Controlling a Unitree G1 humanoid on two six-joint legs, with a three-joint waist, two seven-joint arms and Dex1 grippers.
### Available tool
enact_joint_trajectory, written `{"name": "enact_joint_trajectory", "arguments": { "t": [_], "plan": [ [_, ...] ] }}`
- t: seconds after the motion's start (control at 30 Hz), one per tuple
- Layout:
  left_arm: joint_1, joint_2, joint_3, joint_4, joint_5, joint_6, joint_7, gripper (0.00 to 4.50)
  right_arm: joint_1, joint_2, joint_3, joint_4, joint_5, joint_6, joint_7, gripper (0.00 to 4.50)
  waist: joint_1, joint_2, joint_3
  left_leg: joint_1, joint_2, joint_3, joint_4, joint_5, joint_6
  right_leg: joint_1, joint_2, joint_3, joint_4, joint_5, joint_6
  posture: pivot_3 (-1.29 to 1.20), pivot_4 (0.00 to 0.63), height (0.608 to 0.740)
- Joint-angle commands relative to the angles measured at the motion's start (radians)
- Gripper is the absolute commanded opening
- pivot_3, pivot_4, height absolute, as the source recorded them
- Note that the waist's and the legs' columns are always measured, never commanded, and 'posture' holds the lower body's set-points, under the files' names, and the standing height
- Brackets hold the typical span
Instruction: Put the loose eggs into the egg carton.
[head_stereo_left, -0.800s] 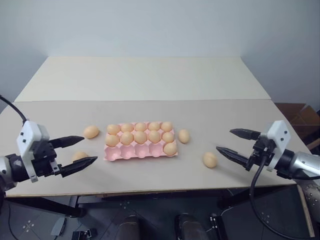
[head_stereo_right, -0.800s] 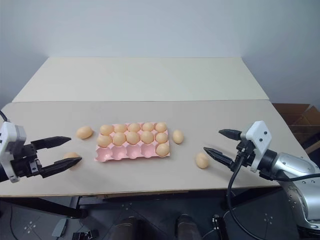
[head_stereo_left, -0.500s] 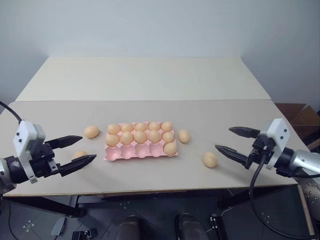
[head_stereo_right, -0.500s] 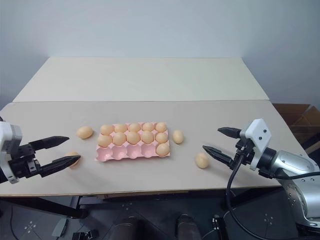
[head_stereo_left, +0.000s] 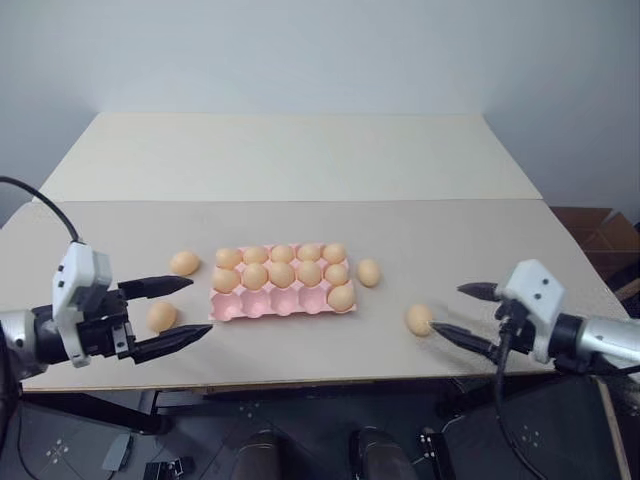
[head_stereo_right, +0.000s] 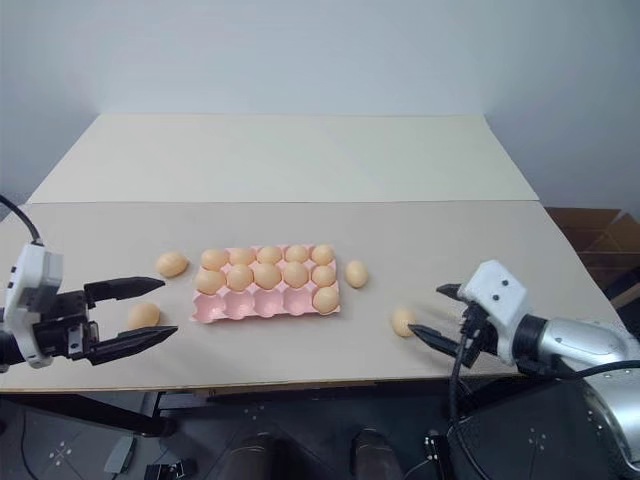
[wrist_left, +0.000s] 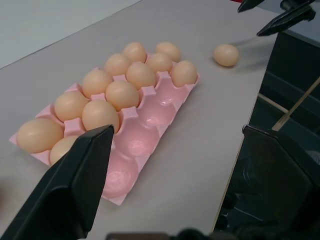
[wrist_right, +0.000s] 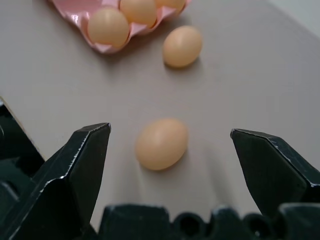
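The table (head_stereo_left: 300, 160) is a broad, matt, pale beige slab with a seam running left to right across its middle. Near its front edge lies the carton (head_stereo_left: 283, 303), a flat pink moulded tray with rounded cups; its two far rows are full of smooth tan eggs, and the near row holds one egg in the rightmost cup, the other four cups bare. No writing can be read on anything. The left gripper (head_stereo_left: 176, 312), two tapered black fingers on a white block, hovers spread apart and empty at the table's near left; a loose egg (head_stereo_left: 162, 316) lies on the table between its fingers in the head views, though whether they are down at its level cannot be told. The right gripper (head_stereo_left: 457, 314) is likewise spread wide and empty at the near right, with a second egg (wrist_right: 161, 143) lying between and just beyond its fingertips. A third egg (head_stereo_left: 183, 263) rests just left of the carton's far left corner, and a fourth egg (head_stereo_left: 368, 272) sits just beside the carton's right edge.
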Motion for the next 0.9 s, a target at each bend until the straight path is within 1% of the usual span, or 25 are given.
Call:
{"name": "enact_joint_trajectory", "arguments": {
  "t": [0.03, 0.1, 0.2, 0.3, 0.43, 0.47, 0.5, 0.6, 0.7, 0.8, 0.9],
  "plan": [
    [-0.027, 0.015, -0.019, 0.009, 0.005, -0.025, -0.005, 4.48, -0.07, 0.051, 0.102, 0.008, -0.052, 0.081, -0.111, 4.5, -0.004, 0.0, 0.0, 0.0, 0.0, 0.0, 0.001, 0.0, 0.0, 0.0, 0.0, 0.0, 0.0, 0.0, 0.001, 0.0, 0.15, 0.74],
    [-0.03, 0.014, -0.033, 0.01, 0.013, -0.031, -0.007, 4.48, -0.11, 0.084, 0.176, 0.051, -0.11, 0.097, -0.165, 4.5, -0.008, 0.0, 0.0, 0.001, 0.0, 0.0, 0.001, 0.0, 0.0, 0.0, 0.0, 0.001, 0.001, 0.0, 0.001, 0.0, 0.15, 0.74],
    [-0.03, 0.015, -0.041, 0.012, 0.015, -0.036, -0.01, 4.48, -0.17, 0.123, 0.244, 0.101, -0.146, 0.137, -0.2, 4.5, -0.008, 0.0, 0.0, 0.0, 0.0, 0.0, 0.002, 0.0, 0.0, -0.001, 0.0, 0.001, 0.001, 0.0, 0.001, 0.0, 0.15, 0.74],
    [-0.033, 0.015, -0.05, 0.011, 0.032, -0.044, -0.002, 4.5, -0.193, 0.142, 0.287, 0.14, -0.187, 0.139, -0.218, 3.84, -0.007, 0.0, 0.0, -0.002, 0.0, 0.0, 0.002, 0.0, 0.0, -0.001, 0.0, 0.001, 0.001, 0.004, -0.004, 0.0, 0.15, 0.74],
    [-0.038, 0.013, -0.045, 0.006, 0.028, -0.036, 0.006, 4.5, -0.223, 0.174, 0.26, 0.1, -0.181, 0.14, -0.232, 2.44, -0.005, 0.0, 0.0, -0.003, 0.0, 0.0, 0.001, 0.0, 0.0, -0.002, 0.0, -0.001, 0.0, 0.006, 0.001, 0.0, 0.15, 0.74],
    [-0.035, 0.012, -0.043, 0.004, 0.029, -0.036, 0.006, 4.5, -0.233, 0.177, 0.256, 0.075, -0.179, 0.142, -0.235, 2.15, -0.005, 0.0, 0.0, -0.003, 0.0, 0.0, 0.001, 0.0, 0.0, -0.002, 0.0, -0.001, 0.0, 0.006, 0.001, 0.0, 0.15, 0.74],
    [-0.031, 0.011, -0.041, 0.003, 0.031, -0.035, 0.006, 4.5, -0.246, 0.182, 0.252, 0.046, -0.17, 0.151, -0.235, 2.0, -0.005, 0.0, 0.0, -0.003, 0.0, 0.0, 0.001, 0.0, 0.0, -0.002, 0.0, -0.001, 0.0, 0.006, 0.001, 0.0, 0.15, 0.74],
    [-0.022, 0.006, -0.028, -0.001, 0.024, -0.025, 0.012, 4.5, -0.341, 0.23, 0.285, -0.033, -0.135, 0.197, -0.247, 2.0, -0.014, 0.0, 0.0, -0.002, 0.0, 0.0, 0.001, 0.0, 0.0, -0.002, 0.001, 0.0, 0.001, 0.006, 0.001, 0.0, 0.15, 0.74],
    [-0.001, 0.004, -0.013, -0.007, 0.026, -0.025, 0.011, 4.5, -0.464, 0.317, 0.394, -0.043, -0.135, 0.23, -0.259, 2.0, -0.026, 0.0, 0.0, -0.001, 0.001, -0.001, 0.002, 0.0, 0.0, -0.002, 0.002, 0.0, 0.001, 0.006, 0.001, 0.0, 0.15, 0.74],
    [0.014, 0.001, -0.001, -0.016, 0.023, -0.021, 0.019, 4.5, -0.56, 0.409, 0.529, 0.021, -0.186, 0.223, -0.276, 2.0, -0.024, 0.0, 0.0, 0.0, 0.003, -0.002, 0.001, 0.0, 0.0, -0.001, 0.004, -0.001, 0.003, 0.006, 0.0, 0.0, 0.15, 0.74],
    [0.028, -0.003, 0.017, -0.031, 0.015, -0.013, 0.029, 4.5, -0.607, 0.47, 0.617, 0.099, -0.239, 0.201, -0.291, 2.0, -0.018, 0.0, 0.0, -0.001, 0.002, -0.002, 0.001, 0.0, 0.0, -0.002, 0.003, -0.002, 0.003, 0.006, -0.002, 0.0, 0.15, 0.74]
  ]
}}
